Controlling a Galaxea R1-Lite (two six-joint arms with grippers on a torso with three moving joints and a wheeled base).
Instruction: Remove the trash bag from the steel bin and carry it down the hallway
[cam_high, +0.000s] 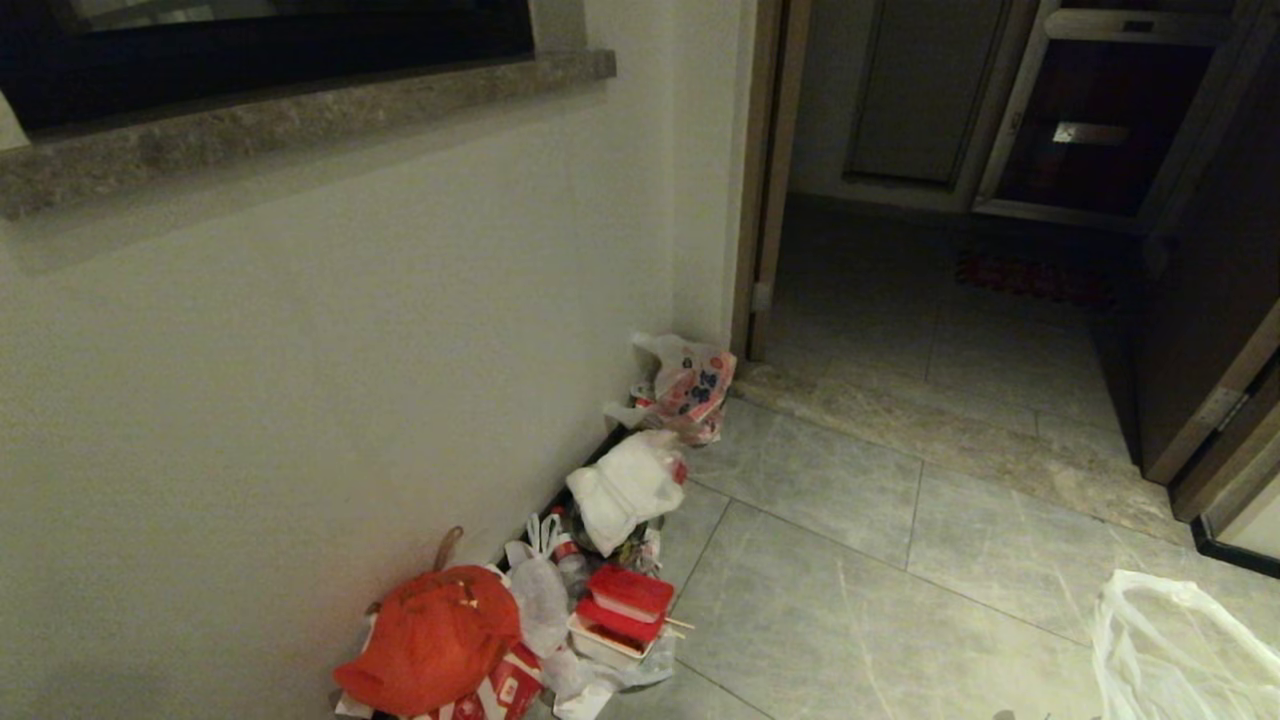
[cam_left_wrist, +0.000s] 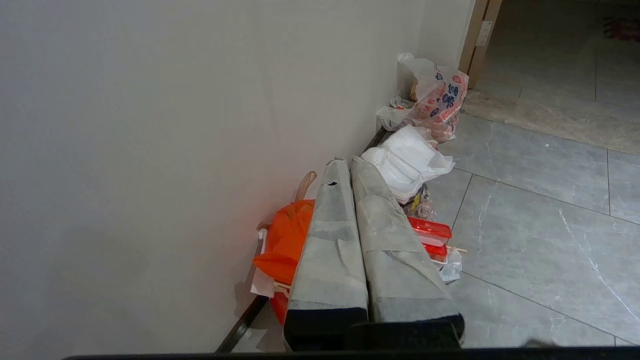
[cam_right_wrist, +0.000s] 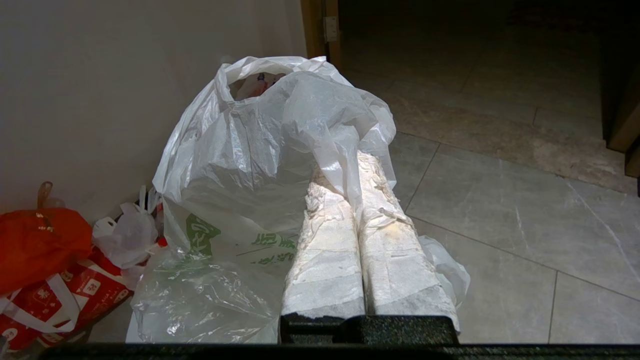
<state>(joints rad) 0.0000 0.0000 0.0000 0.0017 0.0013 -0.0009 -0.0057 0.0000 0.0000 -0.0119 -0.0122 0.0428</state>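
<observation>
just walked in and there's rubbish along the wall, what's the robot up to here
The robot is in a tiled hallway carrying the trash bag: the right gripper is shut on the thin whitish plastic, which drapes over its fingers. The bag also shows at the head view's lower right corner. The left gripper is shut and empty. A row of rubbish lies along the wall, including a red-orange bag and a white bag. No steel bin is in view.

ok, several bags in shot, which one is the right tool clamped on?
The translucent whitish trash bag with green printing. The right tool is shut on its gathered plastic; the red-orange bag and the other bags lie against the wall, untouched.
</observation>
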